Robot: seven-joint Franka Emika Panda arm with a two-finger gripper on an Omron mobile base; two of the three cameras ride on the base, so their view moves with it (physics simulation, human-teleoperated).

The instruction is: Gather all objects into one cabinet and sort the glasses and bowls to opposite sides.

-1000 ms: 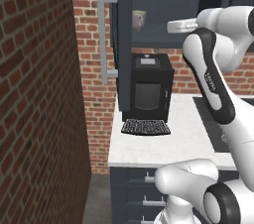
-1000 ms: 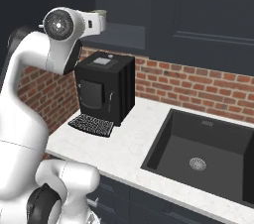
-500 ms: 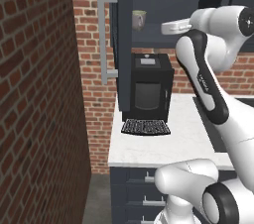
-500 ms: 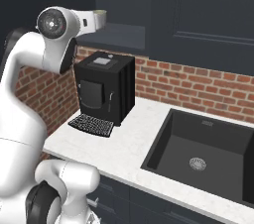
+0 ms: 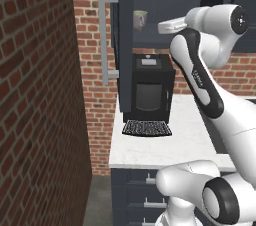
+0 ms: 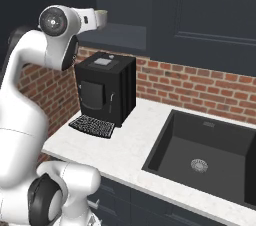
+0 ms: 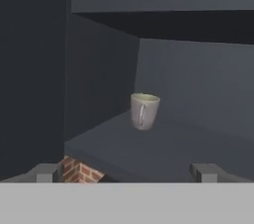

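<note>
One mug [image 7: 144, 111] sits ahead as the open tool [image 7: 126, 172] has advanced leftward.

Arm [image 5: 200, 75] has swung leftward in the left base view over the last second; its upper link now crosses in front of the coffee machine's [image 5: 150, 90] right edge. Wrist end has drawn nearer the mug [image 5: 140, 20] on the cabinet shelf [image 7: 163, 143].

The cabinet's dark shelf [image 7: 163, 146] carries 1 pale mug [image 7: 144, 111], upright. The white counter [image 5: 185, 142] bears a black coffee machine [image 5: 151, 90].
</note>
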